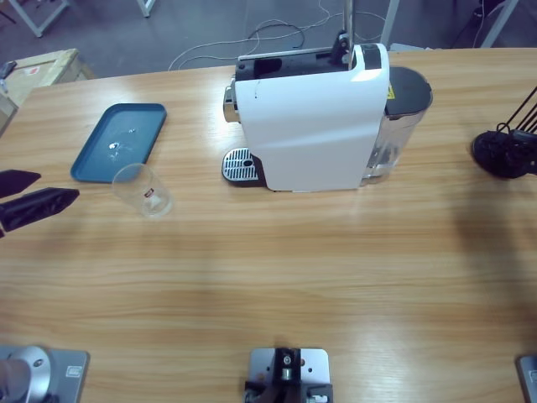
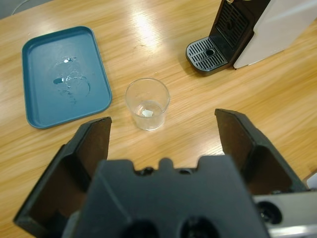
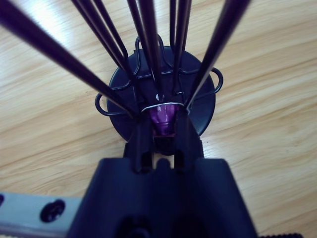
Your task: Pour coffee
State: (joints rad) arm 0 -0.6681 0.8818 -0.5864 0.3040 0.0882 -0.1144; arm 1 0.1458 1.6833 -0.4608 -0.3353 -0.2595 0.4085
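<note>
The left gripper point(image 2: 163, 136) is spread wide just below the glass cup point(image 2: 147, 103) at picture centre, while the right gripper point(image 3: 163, 124) clenches a purple capsule point(image 3: 163, 118) inside the black wire rack point(image 3: 161, 94).

Long wooden tabletop point(image 1: 277, 277), light oak grain running lengthwise, soft glare patches across it. Beyond its far edge, dark grey floor point(image 1: 201, 29). White cables point(image 1: 277, 35) loop over the floor near top middle. White frame legs point(image 1: 38, 17) stand at top left, more pale legs point(image 1: 495, 21) at top right. A vertical grey pole point(image 1: 349, 17) rises at top middle. Pale wooden crate point(image 1: 42, 67) sits at the left edge, just off the tabletop.
</note>
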